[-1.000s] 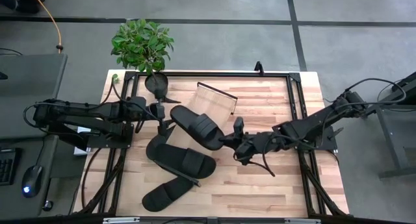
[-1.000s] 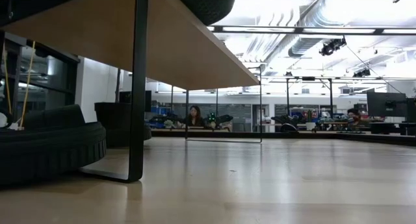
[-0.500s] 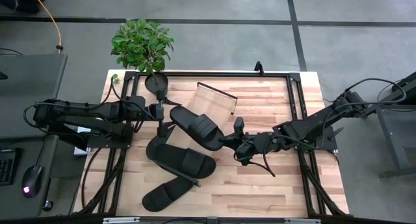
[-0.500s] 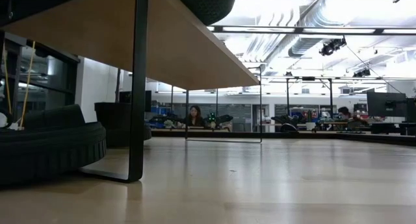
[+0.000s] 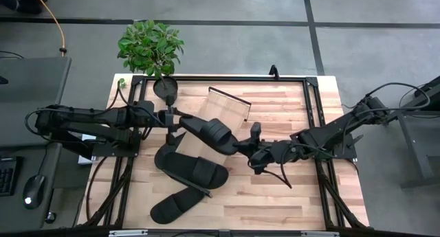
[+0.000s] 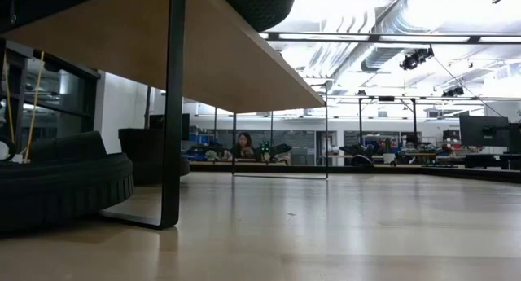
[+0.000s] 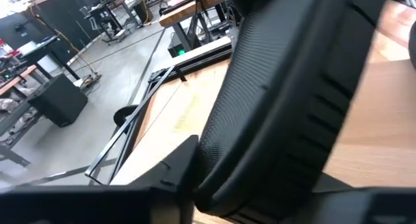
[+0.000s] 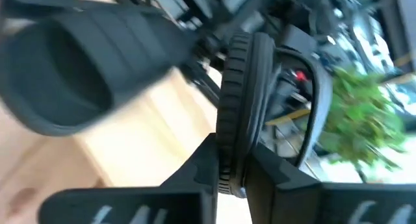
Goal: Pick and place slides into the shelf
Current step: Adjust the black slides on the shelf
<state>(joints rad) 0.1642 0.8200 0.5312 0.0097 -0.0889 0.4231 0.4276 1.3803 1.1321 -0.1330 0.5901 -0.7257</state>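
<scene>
A black slide sandal with a wide ribbed strap is shown spanned between the two arms above the light wooden counter. Its long axis runs diagonally — one end toward the left gripper, the other toward the right gripper. In the right wrist view the sole's edge is seen clamped between that arm's dark fingers, so the right fingers are closed on the sandal. In the left wrist view the opposite end of the same sandal fills the space at the left fingers; they appear to be closing around it, but whether a firm grip has been made cannot be told.

The shelf — a narrow light wood-grain plank on a dark metal frame — lies beneath the sandal, showing on its far and near sides and tilted out of square with the counter's far edge. The coming move is judged to turn on this relation: the sandal must be carried a short way toward the far side and its long axis matched to the plank.

More black slides rest nearer the front, one on the shelf just below the held sandal and another on the counter near the front edge.
</scene>
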